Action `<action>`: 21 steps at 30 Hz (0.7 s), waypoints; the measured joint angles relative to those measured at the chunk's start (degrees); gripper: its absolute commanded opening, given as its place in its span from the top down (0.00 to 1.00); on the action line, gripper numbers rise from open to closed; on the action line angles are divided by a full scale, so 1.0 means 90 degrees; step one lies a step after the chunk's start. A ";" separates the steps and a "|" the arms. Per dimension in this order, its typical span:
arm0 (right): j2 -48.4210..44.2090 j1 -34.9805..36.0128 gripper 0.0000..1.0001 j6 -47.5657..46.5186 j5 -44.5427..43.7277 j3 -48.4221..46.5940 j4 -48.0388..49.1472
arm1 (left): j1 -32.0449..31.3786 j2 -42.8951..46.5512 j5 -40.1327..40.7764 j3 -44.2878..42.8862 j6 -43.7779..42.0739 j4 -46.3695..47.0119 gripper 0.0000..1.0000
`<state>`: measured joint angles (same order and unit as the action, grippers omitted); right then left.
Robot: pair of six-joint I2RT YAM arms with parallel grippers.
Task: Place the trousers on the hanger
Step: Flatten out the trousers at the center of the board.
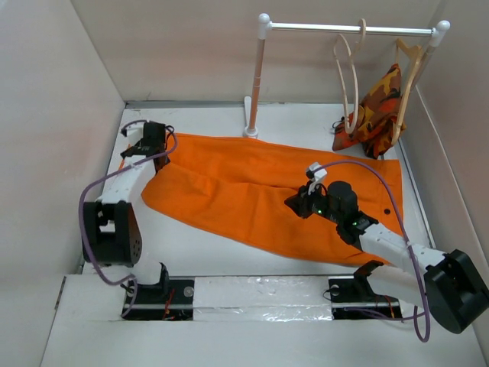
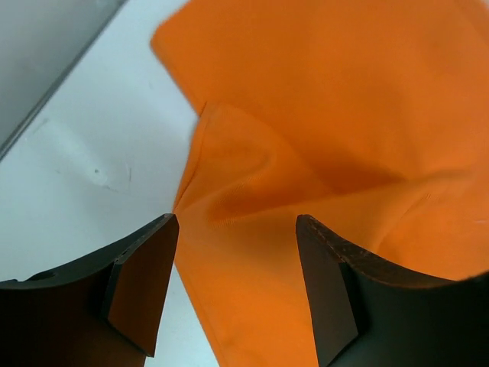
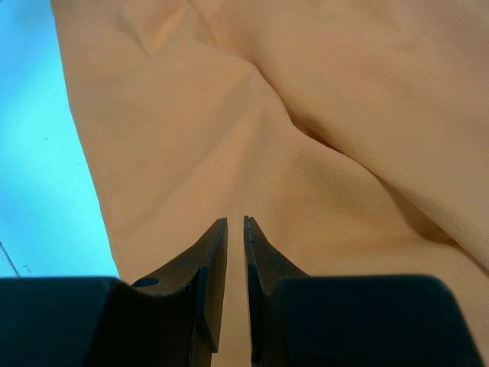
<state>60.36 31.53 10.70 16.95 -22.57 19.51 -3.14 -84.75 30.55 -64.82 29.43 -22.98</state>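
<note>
The orange trousers (image 1: 252,191) lie flat across the white table, with the dark waist button at the right end. My left gripper (image 1: 141,149) is at their far left end. In the left wrist view it (image 2: 237,229) stands open, its jaws wide apart over a folded edge of the trousers (image 2: 321,115), gripping nothing. My right gripper (image 1: 296,203) hovers over the middle of the trousers. In the right wrist view it (image 3: 236,223) is shut to a thin slit with nothing in it, the cloth (image 3: 306,115) just beyond. The bare wooden hanger (image 1: 348,76) hangs on the rail.
A white clothes rail (image 1: 348,29) on posts stands at the back right. A second hanger (image 1: 409,73) on it carries a camouflage garment (image 1: 378,103). Walls close in the left, back and right sides. Purple cables loop off both arms.
</note>
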 measured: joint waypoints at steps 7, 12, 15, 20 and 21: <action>-0.0002 0.0056 0.80 0.0000 0.0000 0.0000 -0.0002 | 0.0146 -0.0544 0.0381 0.0112 0.0160 -0.0131 0.49; -0.0068 0.0119 0.80 -0.0002 0.0000 -0.0002 -0.0015 | 0.0733 -0.0311 0.0678 0.0204 0.0389 0.0075 0.53; -0.0097 0.0165 0.79 -0.0002 0.0002 -0.0002 -0.0019 | 0.1248 -0.0131 0.0372 0.0415 0.0413 0.0374 0.58; -0.0131 0.0185 0.80 -0.0005 0.0002 -0.0005 -0.0024 | 0.1678 -0.0663 -0.0527 0.0381 0.0357 0.0585 0.66; -0.0131 0.0194 0.79 -0.0005 0.0002 -0.0005 -0.0024 | 0.1719 -0.0869 -0.0760 0.0364 0.0347 0.0636 0.65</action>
<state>59.18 33.28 10.66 16.97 -22.61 19.29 12.34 -92.58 23.70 -61.54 32.56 -17.26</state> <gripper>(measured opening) 0.205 0.337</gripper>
